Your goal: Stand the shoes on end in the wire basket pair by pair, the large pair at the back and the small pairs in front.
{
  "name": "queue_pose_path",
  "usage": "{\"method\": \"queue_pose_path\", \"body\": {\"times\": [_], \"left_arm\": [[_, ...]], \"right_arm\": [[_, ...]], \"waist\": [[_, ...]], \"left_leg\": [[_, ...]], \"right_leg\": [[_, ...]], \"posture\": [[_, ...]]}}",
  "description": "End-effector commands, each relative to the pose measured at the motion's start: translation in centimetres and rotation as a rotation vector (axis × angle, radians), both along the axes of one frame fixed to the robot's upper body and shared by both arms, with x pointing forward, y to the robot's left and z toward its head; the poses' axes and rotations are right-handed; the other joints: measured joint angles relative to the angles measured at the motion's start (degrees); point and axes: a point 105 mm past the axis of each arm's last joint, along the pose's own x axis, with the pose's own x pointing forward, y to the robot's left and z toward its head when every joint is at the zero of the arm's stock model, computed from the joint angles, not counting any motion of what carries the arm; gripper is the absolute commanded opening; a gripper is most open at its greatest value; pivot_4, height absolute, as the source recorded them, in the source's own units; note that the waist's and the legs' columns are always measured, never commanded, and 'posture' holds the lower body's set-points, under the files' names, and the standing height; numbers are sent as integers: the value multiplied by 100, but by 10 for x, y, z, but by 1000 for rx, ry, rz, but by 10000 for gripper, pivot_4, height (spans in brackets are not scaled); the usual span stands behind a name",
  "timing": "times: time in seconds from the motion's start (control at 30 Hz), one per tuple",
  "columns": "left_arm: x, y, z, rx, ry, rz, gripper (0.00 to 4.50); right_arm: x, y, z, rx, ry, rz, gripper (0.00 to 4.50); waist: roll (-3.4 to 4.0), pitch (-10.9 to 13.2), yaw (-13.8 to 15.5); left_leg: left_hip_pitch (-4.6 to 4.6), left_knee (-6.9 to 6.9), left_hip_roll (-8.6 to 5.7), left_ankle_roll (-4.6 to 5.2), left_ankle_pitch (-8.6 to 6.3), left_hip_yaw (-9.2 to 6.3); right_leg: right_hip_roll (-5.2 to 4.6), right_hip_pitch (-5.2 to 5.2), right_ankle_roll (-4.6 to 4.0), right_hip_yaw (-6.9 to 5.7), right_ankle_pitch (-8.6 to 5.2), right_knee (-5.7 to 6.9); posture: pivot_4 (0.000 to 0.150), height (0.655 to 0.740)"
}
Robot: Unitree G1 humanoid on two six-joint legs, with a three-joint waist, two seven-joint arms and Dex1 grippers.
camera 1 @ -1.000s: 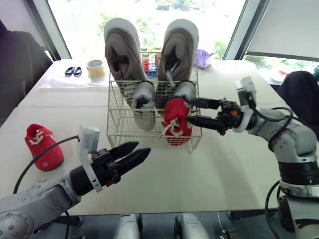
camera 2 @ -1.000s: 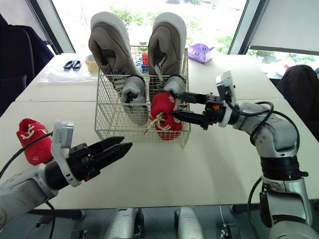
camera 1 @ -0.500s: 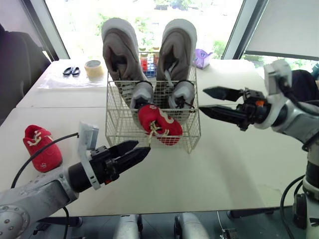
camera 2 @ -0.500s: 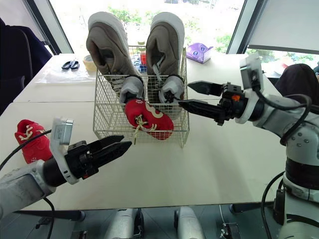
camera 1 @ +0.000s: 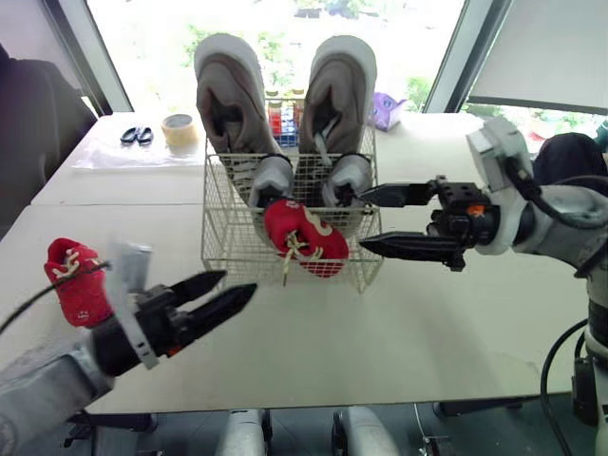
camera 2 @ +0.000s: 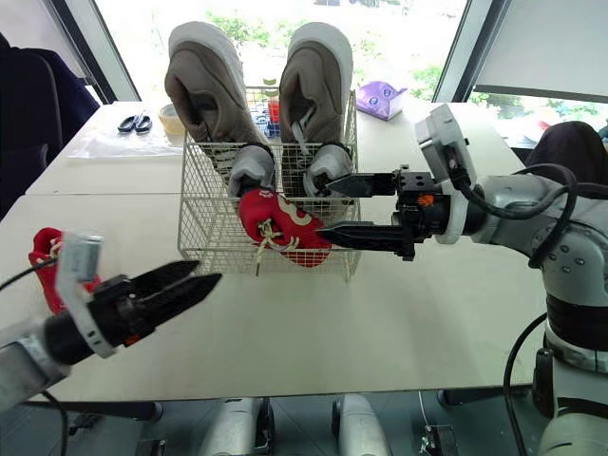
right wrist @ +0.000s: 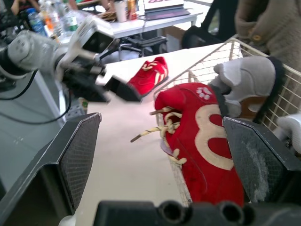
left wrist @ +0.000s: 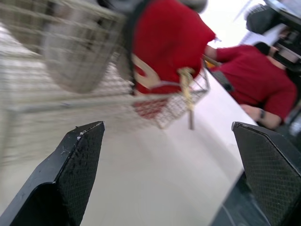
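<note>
Red canvas, the small shoe [camera 1: 302,237] lies tilted in the front of the wire basket [camera 1: 223,249], just off the fingertips of the right end effector [camera 1: 362,220], whose two fingers stand wide apart and empty; its lace [camera 1: 288,266] hangs out through the front wires; beyond it the two large grey shoes [camera 1: 231,104] stand on end at the basket's back; the left end effector [camera 1: 237,282], fingers parted, holds nothing above the bench [camera 1: 380,323], the basket ahead of its tips; the other small red shoe [camera 1: 74,280] sits on the bench beside its wrist.
</note>
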Motion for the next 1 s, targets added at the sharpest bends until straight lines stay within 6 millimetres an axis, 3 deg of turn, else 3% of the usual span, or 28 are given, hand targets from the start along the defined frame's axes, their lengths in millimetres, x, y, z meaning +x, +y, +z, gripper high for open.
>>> {"method": "queue_pose_path", "body": {"times": [0.03, 0.2, 0.33, 0.43, 0.7, 1.0], "left_arm": [[-2, 47, 36, 81, -74, 168, 44553], [3, 133, 63, 258, -3, 551, 44553], [10, 168, 61, 382, 129, 721, 44553], [21, 199, 48, 500, 299, 899, 44553], [26, 218, 38, 443, 518, 1041, 44553], [31, 231, -8, 395, 767, 1054, 44553]], "right_arm": [[-12, -5, 31, 1, -82, 102, 45000], [-18, -6, 49, -51, -165, 214, 45000], [-19, -5, 49, -108, -216, 271, 45000], [-11, -6, 45, -125, -242, 278, 45000], [-6, -5, 34, -113, -249, 266, 45000], [-5, -6, 28, -87, -241, 206, 45000]], "waist": [[0, 6, -31], [-20, 21, -94], [-17, 24, -115], [-29, 33, -106], [-46, 42, -128], [-48, 41, -101]], "left_leg": [[-2, -3, 0, 0, 0, 0], [16, -62, -14, -4, 2, 9], [18, -75, -25, -3, 2, 27], [18, -81, -23, -3, 2, 31], [18, -83, -17, -5, 1, 40], [21, -81, -21, -11, 4, 36]], "right_leg": [[-1, -3, 0, -1, 0, 0], [-40, -3, -2, -6, 1, -30], [-50, -5, -1, -10, 1, -45], [-56, -2, -1, -12, 1, -54], [-79, -3, 1, -15, 3, -54], [-84, 2, 0, -24, 4, -50]], "posture": [[1500, 6552], [1500, 6552], [1500, 6552], [1500, 6552], [1500, 6552], [1500, 6552]]}}
